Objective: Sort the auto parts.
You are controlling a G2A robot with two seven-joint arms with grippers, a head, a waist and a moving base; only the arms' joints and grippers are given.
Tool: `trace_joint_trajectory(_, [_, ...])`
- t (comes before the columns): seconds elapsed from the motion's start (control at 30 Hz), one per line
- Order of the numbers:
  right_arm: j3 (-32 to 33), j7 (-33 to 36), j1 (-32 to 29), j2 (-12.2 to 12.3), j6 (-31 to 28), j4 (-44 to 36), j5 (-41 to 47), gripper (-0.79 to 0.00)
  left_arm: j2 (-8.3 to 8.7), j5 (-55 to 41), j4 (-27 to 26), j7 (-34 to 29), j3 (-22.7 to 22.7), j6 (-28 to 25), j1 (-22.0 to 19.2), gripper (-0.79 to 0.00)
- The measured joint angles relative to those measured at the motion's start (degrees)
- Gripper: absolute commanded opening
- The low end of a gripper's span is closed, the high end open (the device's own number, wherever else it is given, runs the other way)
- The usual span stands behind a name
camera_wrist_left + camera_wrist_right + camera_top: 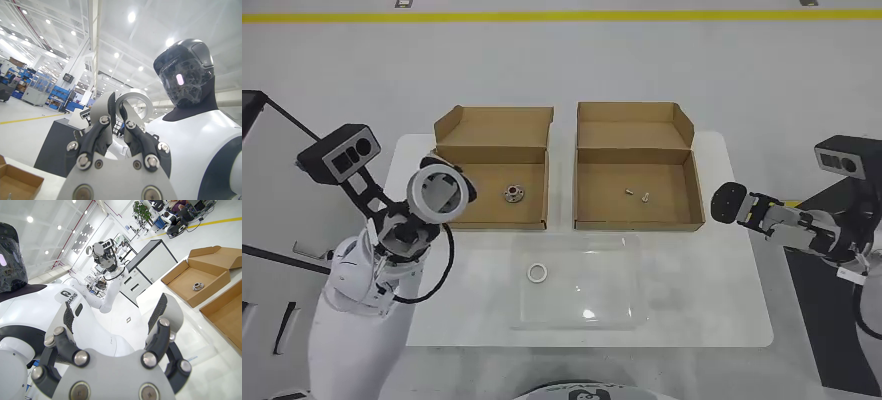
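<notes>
Now we see the left end effector closed on a large metal ring, with the ring's rim pinched between its fingers. It is held high above the left side of the tabletop, near the left edge of the left box. On the right, the right end effector sits just past the tabletop's right edge, beside the right box — its fingers are spread wide with nothing between them. Both cardboard boxes stand open, side by side on the far half of the tabletop. We find 1 flanged hub lying in the left box and 2 small screws in the right box. Nearer, a clear tray holds 1 white ring in its left part.
</notes>
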Motion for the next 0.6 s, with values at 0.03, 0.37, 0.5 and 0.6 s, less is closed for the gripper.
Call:
trace_joint_trajectory(0.03, [0.00, 0.00, 0.00, 0.00, 0.00, 0.00, 0.00, 0.000, -0.03, 1.03, 0.05, 0.33, 0.12, 0.48, -0.12, -0.785])
trace_joint_trajectory(0.37, [0.00, 0.00, 0.00, 0.00, 0.00, 0.00, 0.00, 0.000, -0.44, 6.97, -0.20, 4.69, 2.95, 2.08, -1.03, -0.785])
trace_joint_trajectory(0.5, [0.00, 0.00, 0.00, 0.00, 0.00, 0.00, 0.00, 0.000, -0.60, 2.55, -0.19, 6.63, 3.74, -0.48, -1.50, -0.785])
trace_joint_trajectory(0.6, [0.00, 0.00, 0.00, 0.00, 0.00, 0.00, 0.00, 0.000, -0.62, 0.05, 0.00, 7.07, 3.61, -2.09, -1.79, -0.785])
